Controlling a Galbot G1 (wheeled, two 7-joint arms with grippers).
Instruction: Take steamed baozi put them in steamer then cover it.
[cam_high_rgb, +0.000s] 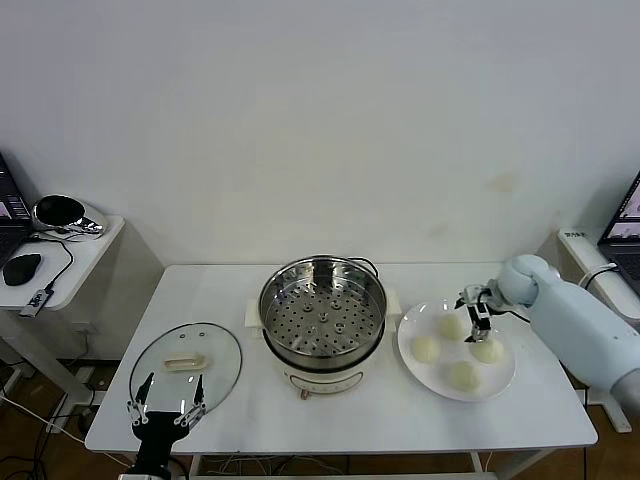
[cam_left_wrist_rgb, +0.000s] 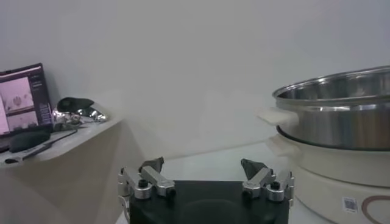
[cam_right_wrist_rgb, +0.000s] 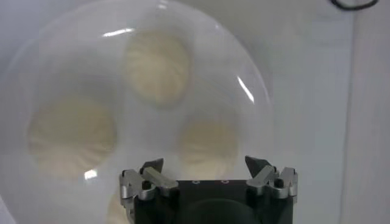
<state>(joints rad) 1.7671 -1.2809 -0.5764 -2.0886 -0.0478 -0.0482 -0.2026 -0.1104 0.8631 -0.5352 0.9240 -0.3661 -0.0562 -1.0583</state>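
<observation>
1. The head view looks forward and down from above the white table (cam_high_rgb: 250, 415), far enough back to take in the whole top, a blank wall behind and a side shelf (cam_high_rgb: 70, 262) at the robot's left.
2. The left wrist view sits low, just behind the left gripper (cam_left_wrist_rgb: 204, 171), facing level across the table toward the wall; the steamer (cam_left_wrist_rgb: 341, 115) rises close by (seen side-on), and the side shelf (cam_left_wrist_rgb: 67, 137) shows farther off, both shared with the head view.
3. The right wrist view looks steeply down from close above the plate (cam_right_wrist_rgb: 256, 91), behind the right gripper (cam_right_wrist_rgb: 204, 169); the head view shows this plate (cam_high_rgb: 505, 385) too.
</observation>
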